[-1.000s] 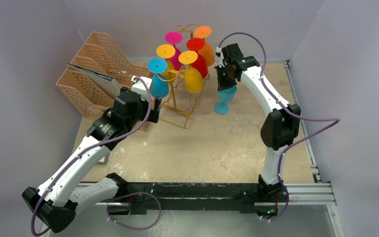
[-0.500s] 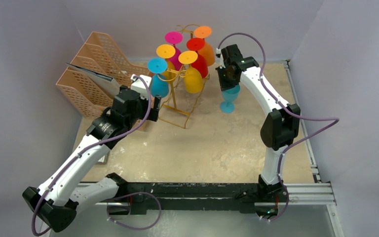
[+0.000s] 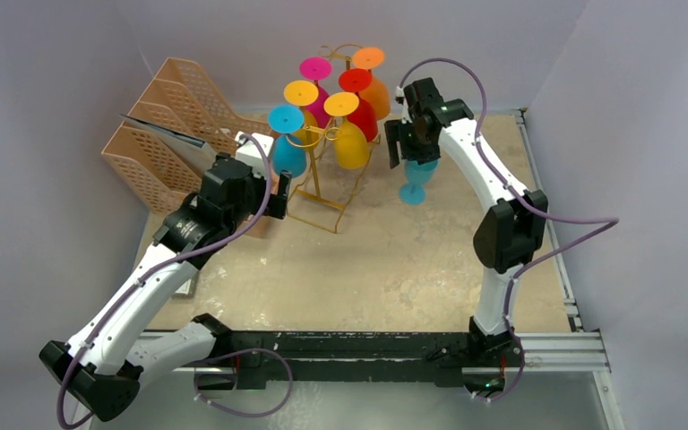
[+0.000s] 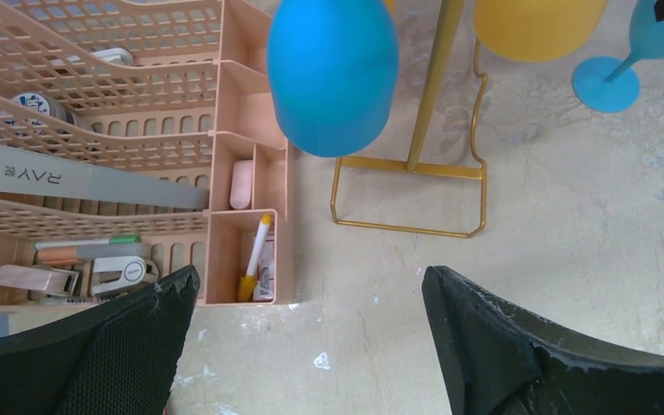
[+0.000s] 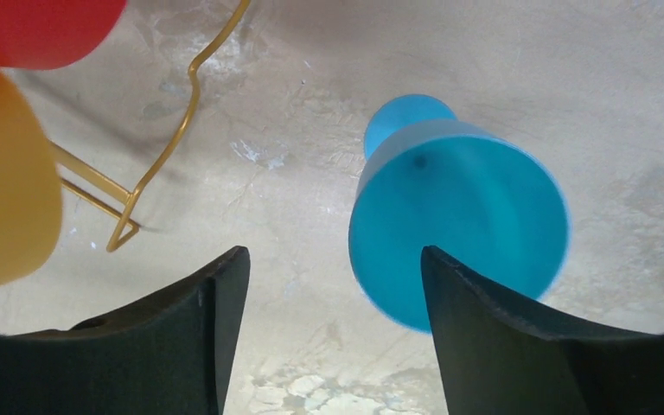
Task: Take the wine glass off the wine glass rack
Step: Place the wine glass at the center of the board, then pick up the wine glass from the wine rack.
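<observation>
Beige table (image 3: pixel 367 264): right pincer (image 5: pixel 333 259) parted wide over standing teal wine glass (image 5: pixel 458 216).

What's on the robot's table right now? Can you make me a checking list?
Surface: beige table, scuffed with pale patches.
Job's things: gold rack stands at the back. Six hanging glasses are on it, upside down. A teal glass stands upright on the table, right of the rack.
Clutter: peach organizer at back left, holding pens and a grey folder.
Grippers: left gripper is open, near the rack's base. Right gripper is open, just above the teal glass.
Cables: purple cables loop along both arms, off the glasses.
Surroundings: plain pale walls.
</observation>
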Motion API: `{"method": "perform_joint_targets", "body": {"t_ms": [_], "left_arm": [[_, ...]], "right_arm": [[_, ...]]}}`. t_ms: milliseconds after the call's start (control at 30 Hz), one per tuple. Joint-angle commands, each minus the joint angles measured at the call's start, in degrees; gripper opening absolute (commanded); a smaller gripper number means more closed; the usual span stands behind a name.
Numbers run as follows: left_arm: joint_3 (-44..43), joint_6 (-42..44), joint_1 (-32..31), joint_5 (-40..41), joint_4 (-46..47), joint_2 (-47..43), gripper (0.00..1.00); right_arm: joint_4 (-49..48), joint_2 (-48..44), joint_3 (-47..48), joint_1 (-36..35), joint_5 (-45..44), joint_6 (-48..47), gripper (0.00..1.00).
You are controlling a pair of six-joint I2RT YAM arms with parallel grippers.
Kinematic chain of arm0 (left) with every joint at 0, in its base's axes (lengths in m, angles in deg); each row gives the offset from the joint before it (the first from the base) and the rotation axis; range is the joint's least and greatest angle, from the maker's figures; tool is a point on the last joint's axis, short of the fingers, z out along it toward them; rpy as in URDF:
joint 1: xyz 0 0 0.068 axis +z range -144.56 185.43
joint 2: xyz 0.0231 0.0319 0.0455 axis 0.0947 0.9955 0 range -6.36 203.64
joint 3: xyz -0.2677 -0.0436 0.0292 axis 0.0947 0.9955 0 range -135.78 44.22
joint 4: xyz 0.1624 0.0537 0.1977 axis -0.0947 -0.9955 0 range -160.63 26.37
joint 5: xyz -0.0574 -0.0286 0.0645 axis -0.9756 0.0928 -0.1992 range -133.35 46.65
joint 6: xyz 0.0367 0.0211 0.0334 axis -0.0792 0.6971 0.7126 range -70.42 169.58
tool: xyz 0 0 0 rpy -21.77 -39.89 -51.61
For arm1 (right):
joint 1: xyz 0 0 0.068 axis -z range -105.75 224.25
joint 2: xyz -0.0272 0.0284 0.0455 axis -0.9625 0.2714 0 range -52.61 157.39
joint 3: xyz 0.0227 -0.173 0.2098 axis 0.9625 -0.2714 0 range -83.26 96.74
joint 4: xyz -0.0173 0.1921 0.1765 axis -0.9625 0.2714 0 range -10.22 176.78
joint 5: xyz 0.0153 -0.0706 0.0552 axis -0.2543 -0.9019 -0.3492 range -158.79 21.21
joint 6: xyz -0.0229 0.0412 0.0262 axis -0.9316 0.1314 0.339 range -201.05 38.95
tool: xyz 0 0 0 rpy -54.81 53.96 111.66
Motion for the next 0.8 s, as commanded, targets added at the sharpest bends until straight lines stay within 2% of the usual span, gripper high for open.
{"method": "perform_joint_targets", "body": {"t_ms": [0, 33, 100, 133, 167, 233, 367, 433, 500, 533, 633, 767], "left_arm": [[-3.7, -0.2, 0.6, -1.1, 0.1, 0.2, 1.00], [-3.7, -0.4, 0.6, -1.3, -0.1, 0.2, 1.00], [-3.3, -1.4, 0.7, -1.7, -1.1, 0.0, 1.00], [-3.0, -2.2, 0.7, -1.8, -1.6, -0.2, 1.00], [-2.7, -2.9, 0.8, -2.1, -2.1, -0.5, 1.00], [-1.9, -4.4, 1.0, -3.3, -3.2, -0.8, 1.00], [-0.3, -8.0, 1.0, -5.2, -5.0, -1.0, 1.00], [0.5, -10.0, 1.2, -5.5, -5.4, -1.0, 1.00], [1.3, -12.3, 1.2, -6.2, -5.2, -1.1, 1.00], [1.9, -13.5, 1.2, -6.8, -4.9, -1.1, 1.00], [3.2, -17.2, 1.2, -7.4, -3.9, -1.2, 1.00], [4.9, -20.3, 1.3, -5.9, -2.4, -2.4, 1.00]], "right_arm": [[3.0, -7.1, 4.8, 0.1, -1.4, 1.2, 0.85], [2.9, -8.0, 5.1, 0.1, -3.2, 2.6, 0.97], [0.5, -10.4, 4.2, 0.1, -9.4, 7.7, 0.99], [-2.3, -11.9, 2.9, 0.1, -16.0, 13.0, 0.99], [-3.8, -13.8, 1.5, 0.1, -18.9, 17.3, 0.99], [-10.1, -18.9, -6.1, 0.1, -11.6, 17.1, 0.99], [-37.9, -31.4, -29.5, 0.1, 0.6, 18.0, 0.99], [-43.8, -35.6, -34.6, 0.2, 1.9, 21.0, 0.99], [-44.0, -35.6, -34.6, 0.7, 6.4, 25.7, 0.99], [-44.1, -34.4, -33.0, 1.3, 12.6, 27.3, 0.99], [-40.2, -29.6, -25.0, 1.9, 22.9, 33.6, 0.94], [-50.9, -25.4, -23.6, 2.0, 33.1, 45.5, 0.83]]}}
